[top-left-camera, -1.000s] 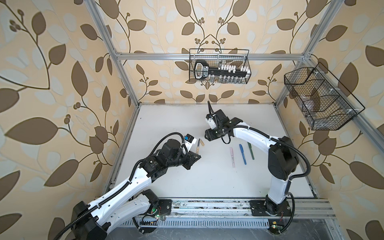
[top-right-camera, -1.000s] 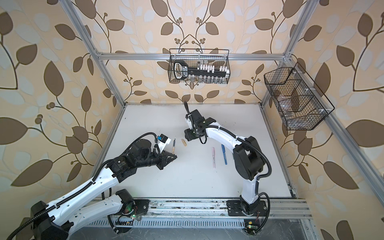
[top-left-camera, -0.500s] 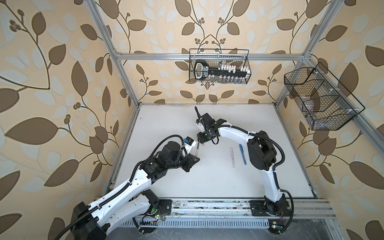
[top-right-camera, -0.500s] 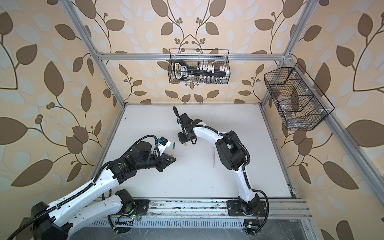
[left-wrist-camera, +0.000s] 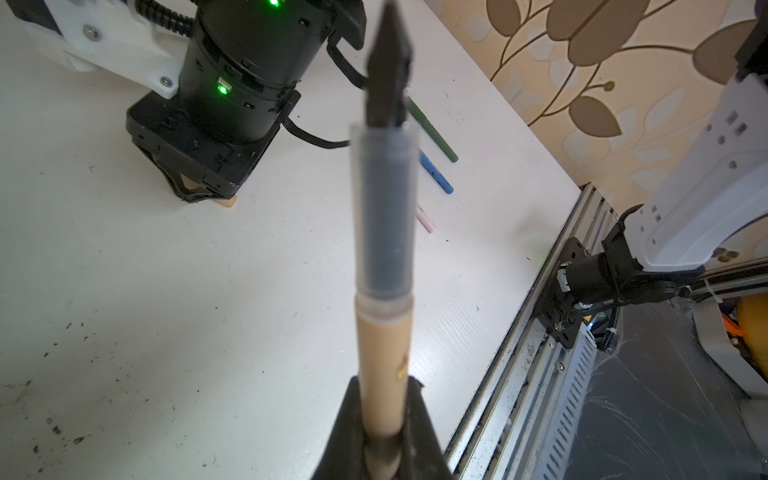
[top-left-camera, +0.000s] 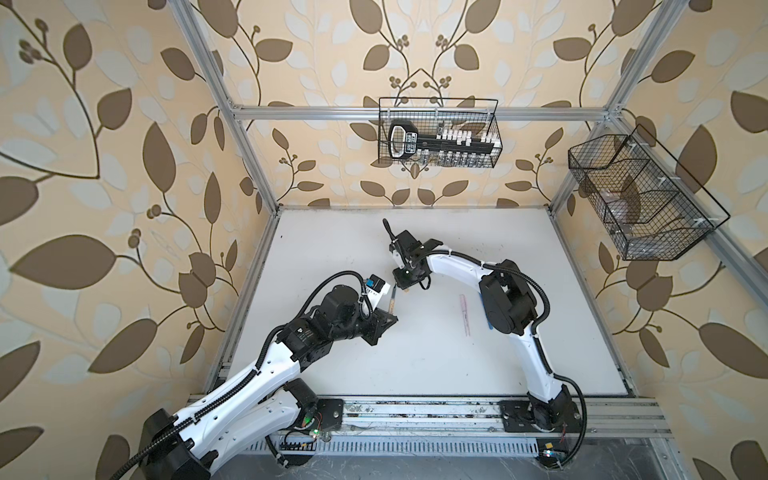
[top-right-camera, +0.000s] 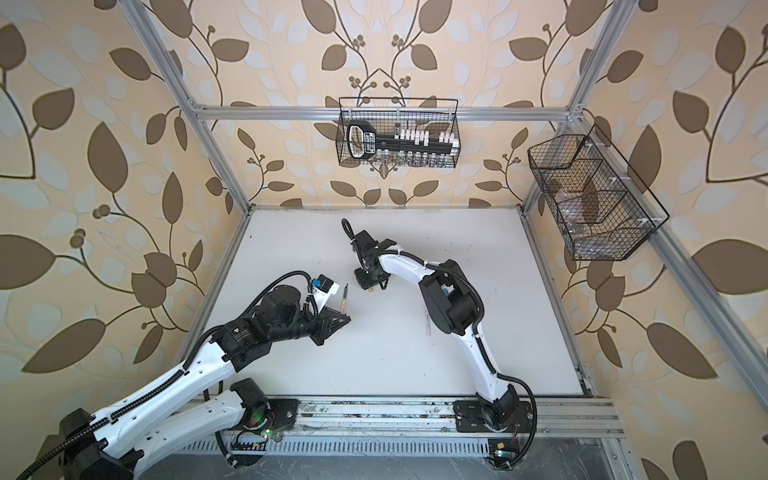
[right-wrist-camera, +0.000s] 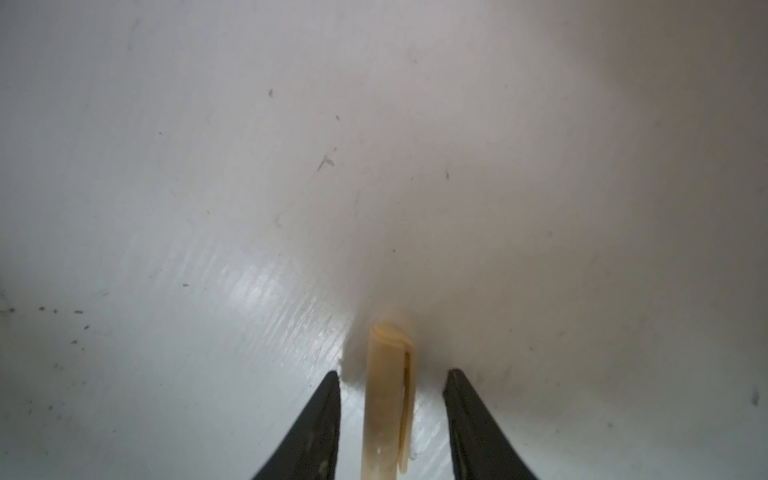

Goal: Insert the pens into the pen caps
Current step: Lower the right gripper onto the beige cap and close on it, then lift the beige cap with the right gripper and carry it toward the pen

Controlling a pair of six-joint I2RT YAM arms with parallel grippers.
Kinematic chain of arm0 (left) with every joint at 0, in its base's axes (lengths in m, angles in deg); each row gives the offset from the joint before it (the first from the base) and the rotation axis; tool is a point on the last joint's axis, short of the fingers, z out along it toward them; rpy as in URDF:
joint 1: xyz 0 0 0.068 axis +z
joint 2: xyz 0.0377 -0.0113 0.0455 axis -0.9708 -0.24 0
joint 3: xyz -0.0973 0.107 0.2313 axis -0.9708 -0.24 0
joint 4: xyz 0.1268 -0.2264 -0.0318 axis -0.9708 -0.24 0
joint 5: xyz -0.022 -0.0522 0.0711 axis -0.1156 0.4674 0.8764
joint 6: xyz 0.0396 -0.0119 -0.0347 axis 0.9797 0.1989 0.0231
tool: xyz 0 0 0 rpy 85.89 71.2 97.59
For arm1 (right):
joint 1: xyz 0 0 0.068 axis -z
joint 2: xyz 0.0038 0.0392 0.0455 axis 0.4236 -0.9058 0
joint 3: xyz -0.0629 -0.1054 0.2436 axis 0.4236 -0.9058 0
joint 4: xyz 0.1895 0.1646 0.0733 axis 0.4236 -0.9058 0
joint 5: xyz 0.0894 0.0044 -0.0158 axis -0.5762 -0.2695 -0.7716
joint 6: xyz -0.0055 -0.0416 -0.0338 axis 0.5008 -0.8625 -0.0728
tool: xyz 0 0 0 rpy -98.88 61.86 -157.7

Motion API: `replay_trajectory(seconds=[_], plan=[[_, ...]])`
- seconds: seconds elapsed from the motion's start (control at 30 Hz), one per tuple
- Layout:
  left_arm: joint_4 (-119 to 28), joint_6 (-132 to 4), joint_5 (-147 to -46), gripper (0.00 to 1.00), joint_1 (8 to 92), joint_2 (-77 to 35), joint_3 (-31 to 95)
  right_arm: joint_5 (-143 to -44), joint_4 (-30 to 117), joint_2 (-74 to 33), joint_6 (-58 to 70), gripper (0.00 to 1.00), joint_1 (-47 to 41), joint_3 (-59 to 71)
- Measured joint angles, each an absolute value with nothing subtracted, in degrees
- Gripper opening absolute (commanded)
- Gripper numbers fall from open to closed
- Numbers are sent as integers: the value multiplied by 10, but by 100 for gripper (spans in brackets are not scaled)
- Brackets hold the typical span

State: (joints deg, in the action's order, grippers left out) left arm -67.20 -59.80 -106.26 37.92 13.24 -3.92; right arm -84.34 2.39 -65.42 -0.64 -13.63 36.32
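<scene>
The cap lies on the table, two o'clock from the pen; other pens lie four o'clock from the cap.

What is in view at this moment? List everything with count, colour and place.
tan pen: 1, tan with a bare dark tip, held above the table
pink pen, blue pen, green pen: 1 each, lying side by side on the table by the right arm
cap: 1, tan, lying on the table between the right gripper's jaws, touching neither
baskets: 2, black wire; one on the back wall holding a black-and-white item, one on the side wall
table: 1, white, scuffed
left gripper: 1, black, shut on the tan pen
right gripper: 1, black, open astride the cap
</scene>
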Motion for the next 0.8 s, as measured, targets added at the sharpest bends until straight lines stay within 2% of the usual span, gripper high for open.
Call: replay_trajectory(seconds=[0.1,0.3,0.67,0.8], plan=[[-672,-598,-1062,0,379,132,-39,-833,14,-668,-7,38,-142,384],[-672,-598,-1062,0,379,132,-39,-805,-3,-692,-15,29,-150,423],[-670,-598,-1061,0,379,136,-42,-770,-27,-693,-22,28,-151,430],[-670,-598,-1061,0,379,136,-46,-764,-27,-693,-24,22,-154,430]])
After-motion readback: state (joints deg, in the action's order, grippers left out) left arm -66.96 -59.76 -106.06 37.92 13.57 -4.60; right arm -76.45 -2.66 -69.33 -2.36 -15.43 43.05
